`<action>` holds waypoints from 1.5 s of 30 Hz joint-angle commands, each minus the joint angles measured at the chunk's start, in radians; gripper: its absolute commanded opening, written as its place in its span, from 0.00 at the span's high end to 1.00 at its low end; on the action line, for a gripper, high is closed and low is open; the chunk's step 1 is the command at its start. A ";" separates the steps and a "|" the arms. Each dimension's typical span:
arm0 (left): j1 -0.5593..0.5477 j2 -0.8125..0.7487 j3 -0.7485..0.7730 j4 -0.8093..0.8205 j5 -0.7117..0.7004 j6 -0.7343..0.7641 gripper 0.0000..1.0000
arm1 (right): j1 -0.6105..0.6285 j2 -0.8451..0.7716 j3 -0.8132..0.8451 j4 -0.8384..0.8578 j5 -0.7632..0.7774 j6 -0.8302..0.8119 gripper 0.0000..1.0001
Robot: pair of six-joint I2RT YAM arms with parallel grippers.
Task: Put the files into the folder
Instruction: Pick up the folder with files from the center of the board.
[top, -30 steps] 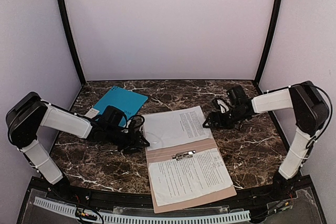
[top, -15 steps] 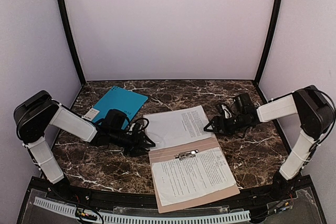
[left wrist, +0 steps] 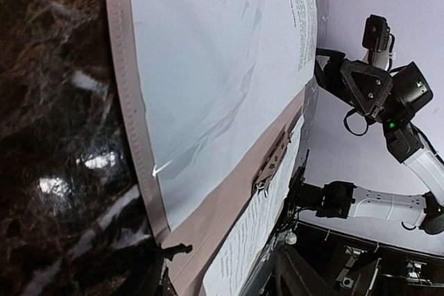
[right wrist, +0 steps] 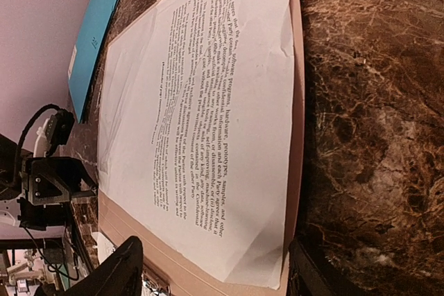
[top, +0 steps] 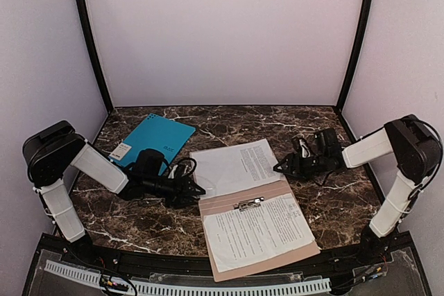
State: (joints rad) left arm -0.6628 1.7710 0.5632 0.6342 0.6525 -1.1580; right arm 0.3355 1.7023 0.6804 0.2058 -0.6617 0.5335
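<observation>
Lying on one folder, two sheets.

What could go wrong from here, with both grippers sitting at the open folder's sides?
1. The upper sheet lies with one corner under a plastic pocket on the folder's far flap, clear of the clip; lifting that flap may slide or crumple it.
2. The left gripper and right gripper stand open at the flap's thin side edges; a pinch could catch paper alone or miss.
3. The teal folder lies close behind the left arm and could get shoved.
</observation>
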 commanded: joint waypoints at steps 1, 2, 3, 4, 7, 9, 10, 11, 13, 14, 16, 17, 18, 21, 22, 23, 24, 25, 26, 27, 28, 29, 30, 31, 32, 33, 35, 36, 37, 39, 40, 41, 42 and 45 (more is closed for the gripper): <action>-0.017 0.063 -0.013 -0.018 -0.063 0.044 0.47 | 0.056 0.014 -0.061 -0.058 -0.251 0.080 0.33; -0.015 0.062 -0.014 -0.025 -0.067 0.056 0.47 | 0.054 0.009 -0.066 -0.049 -0.259 0.086 0.34; -0.011 0.060 -0.014 -0.030 -0.070 0.062 0.48 | 0.053 0.006 -0.070 -0.038 -0.270 0.091 0.35; -0.009 0.059 -0.015 -0.036 -0.072 0.073 0.48 | 0.051 0.002 -0.076 -0.028 -0.283 0.097 0.37; 0.004 0.051 -0.020 -0.045 -0.083 0.092 0.48 | 0.045 -0.008 -0.092 0.021 -0.324 0.129 0.40; 0.009 0.047 -0.020 -0.051 -0.090 0.108 0.48 | 0.043 -0.013 -0.098 0.046 -0.347 0.141 0.41; 0.011 0.045 -0.020 -0.054 -0.093 0.117 0.48 | 0.043 -0.016 -0.099 0.053 -0.355 0.145 0.41; 0.012 0.044 -0.019 -0.054 -0.096 0.121 0.48 | 0.042 -0.019 -0.099 0.059 -0.361 0.148 0.42; 0.012 0.044 -0.017 -0.059 -0.101 0.133 0.49 | 0.041 -0.024 -0.099 0.071 -0.375 0.156 0.42; 0.013 0.044 -0.013 -0.067 -0.102 0.141 0.49 | 0.042 -0.024 -0.102 0.093 -0.386 0.168 0.42; 0.015 0.044 -0.011 -0.079 -0.107 0.151 0.49 | 0.040 -0.026 -0.108 0.120 -0.403 0.189 0.43; 0.015 0.044 -0.010 -0.083 -0.109 0.154 0.49 | 0.040 -0.026 -0.112 0.135 -0.410 0.196 0.43; 0.016 0.044 -0.010 -0.085 -0.109 0.159 0.49 | 0.039 -0.025 -0.116 0.149 -0.415 0.204 0.43; 0.016 0.046 -0.011 -0.090 -0.111 0.164 0.49 | 0.036 -0.018 -0.132 0.212 -0.441 0.245 0.43; 0.016 0.047 -0.012 -0.090 -0.111 0.165 0.49 | 0.034 -0.015 -0.137 0.235 -0.450 0.261 0.44; 0.016 0.048 -0.012 -0.089 -0.111 0.165 0.49 | 0.033 -0.013 -0.142 0.260 -0.458 0.277 0.44; 0.016 0.048 -0.014 -0.088 -0.112 0.165 0.49 | 0.032 -0.009 -0.146 0.283 -0.467 0.293 0.44; 0.016 0.048 -0.014 -0.086 -0.112 0.166 0.49 | 0.031 -0.005 -0.150 0.298 -0.473 0.305 0.45; 0.016 0.049 -0.014 -0.087 -0.115 0.167 0.49 | 0.031 -0.002 -0.151 0.310 -0.479 0.317 0.45; 0.016 0.050 -0.014 -0.089 -0.117 0.169 0.49 | 0.031 0.000 -0.152 0.315 -0.482 0.323 0.45; 0.015 0.051 -0.013 -0.089 -0.118 0.170 0.49 | 0.031 0.001 -0.152 0.314 -0.484 0.325 0.45; 0.015 0.052 -0.012 -0.090 -0.118 0.173 0.49 | 0.031 0.001 -0.151 0.310 -0.484 0.325 0.46; 0.015 0.054 -0.010 -0.090 -0.119 0.174 0.49 | 0.030 0.001 -0.150 0.305 -0.486 0.327 0.46; 0.015 0.055 -0.010 -0.090 -0.119 0.176 0.49 | 0.030 0.000 -0.147 0.295 -0.485 0.325 0.46; 0.015 0.056 -0.009 -0.090 -0.120 0.177 0.49 | 0.029 -0.001 -0.145 0.282 -0.484 0.322 0.46; 0.015 0.057 -0.007 -0.091 -0.120 0.179 0.49 | 0.029 -0.001 -0.143 0.263 -0.482 0.316 0.47; 0.015 0.057 -0.003 -0.097 -0.122 0.185 0.49 | 0.027 -0.008 -0.133 0.201 -0.461 0.286 0.49; 0.015 0.058 -0.003 -0.099 -0.122 0.187 0.49 | 0.024 -0.012 -0.130 0.168 -0.455 0.267 0.49; 0.015 0.056 -0.001 -0.101 -0.122 0.189 0.49 | 0.023 -0.015 -0.123 0.137 -0.448 0.246 0.49; 0.015 0.056 0.000 -0.101 -0.122 0.194 0.49 | 0.018 -0.017 -0.105 0.077 -0.433 0.198 0.50; 0.015 0.056 0.002 -0.101 -0.121 0.197 0.49 | 0.017 -0.017 -0.094 0.043 -0.428 0.171 0.52; 0.015 0.057 0.004 -0.101 -0.121 0.205 0.49 | 0.016 -0.016 -0.082 0.026 -0.426 0.146 0.55; 0.015 0.055 0.006 -0.099 -0.118 0.209 0.49 | 0.015 -0.018 -0.070 0.008 -0.423 0.120 0.58; 0.017 0.032 0.005 -0.094 -0.121 0.241 0.49 | 0.012 -0.021 -0.017 -0.075 -0.397 0.016 0.70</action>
State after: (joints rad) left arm -0.6399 1.7874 0.5804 0.6563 0.5861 -0.9749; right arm 0.3557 1.6909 0.5919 0.2462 -1.0729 0.7033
